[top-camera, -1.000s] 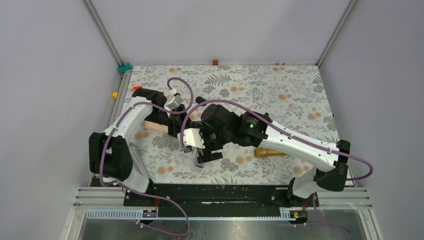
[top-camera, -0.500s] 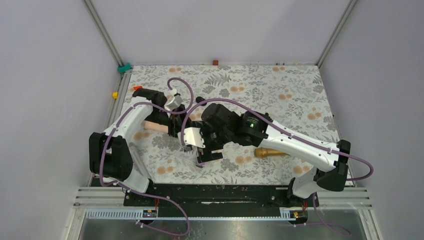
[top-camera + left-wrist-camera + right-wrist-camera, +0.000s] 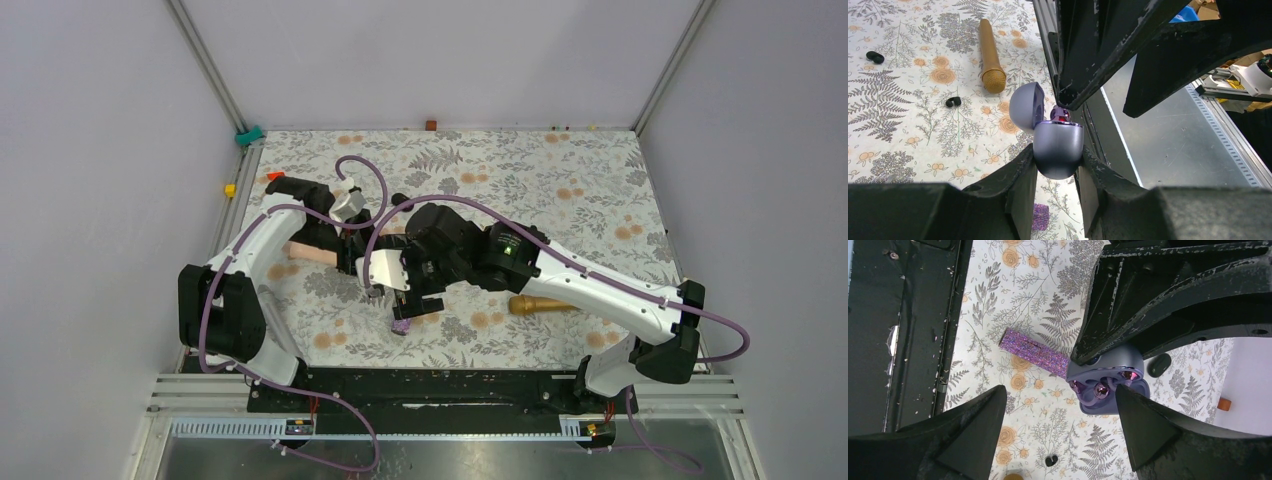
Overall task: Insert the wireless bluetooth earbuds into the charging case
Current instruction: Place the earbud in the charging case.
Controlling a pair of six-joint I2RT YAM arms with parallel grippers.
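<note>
My left gripper (image 3: 1057,160) is shut on the purple charging case (image 3: 1058,150), whose lid (image 3: 1027,106) stands open. Glossy magenta rounded pieces (image 3: 1100,390) sit in the case's sockets (image 3: 1108,382). My right gripper (image 3: 1060,390) hangs open just above the case, which shows close to its right finger (image 3: 1148,430); nothing is between the fingers. Two tiny black earbuds lie on the floral cloth, also visible in the left wrist view (image 3: 953,102). In the top view both grippers meet at mid-left, the right gripper (image 3: 405,290) covering the case.
A gold microphone (image 3: 540,304) lies under the right arm. A glittery purple stick (image 3: 401,325) lies near the front edge. A larger black oval capsule (image 3: 1159,365) rests beyond the case. A peach-coloured object (image 3: 305,252) lies under the left arm. The table's black front rail (image 3: 908,330) is close.
My right gripper has shifted very slightly away from the front edge. The left arm has held still with the case.
</note>
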